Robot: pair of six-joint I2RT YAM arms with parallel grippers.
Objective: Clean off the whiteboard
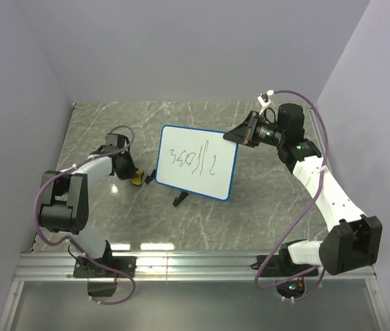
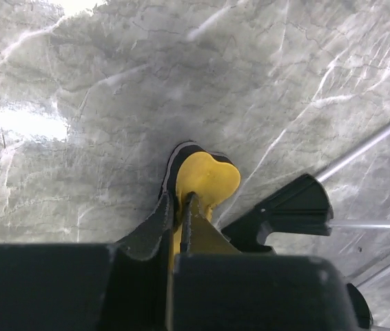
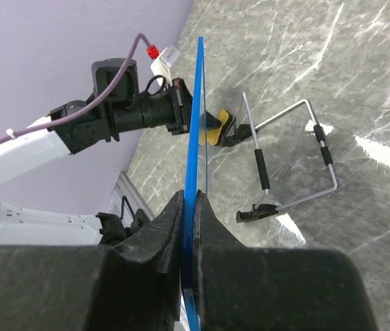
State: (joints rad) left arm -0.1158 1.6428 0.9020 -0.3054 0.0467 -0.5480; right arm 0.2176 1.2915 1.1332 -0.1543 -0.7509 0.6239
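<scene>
- Grey veined marble table (image 1: pixel 98 124) between plain lilac walls (image 1: pixel 16 69), with glare patches on the stone.
- Far left: left gripper (image 2: pixel 179 203) pinched fully shut on a yellow eraser (image 2: pixel 205 178), low over the table, near the board's lower left corner.
- Possibly a dark felt layer along one face of the eraser; too foreshortened in the left wrist view to be sure.
- Centre: whiteboard (image 1: pixel 196 162) propped up at a tilt, blue rim all round, dark marker scribbles across the middle, not yet wiped.
- Behind it, from the right wrist view: wire stand (image 3: pixel 298 158) lying on the table.
- Right: right gripper (image 3: pixel 191 200) closed on the board's upper right edge, blue rim clamped between the jaws.
- For a clean wipe: lift the eraser clear of the stone and turn its wiping face flat to the board.
- Begin at the left end of the writing and sweep in overlapping strokes.
- Press lightly and rely on the right-hand grip as counterhold; a hard push would probably rock the board back.
- Writing: handwritten, perhaps "340", some slashes and a "2". No brand or label legible anywhere.
</scene>
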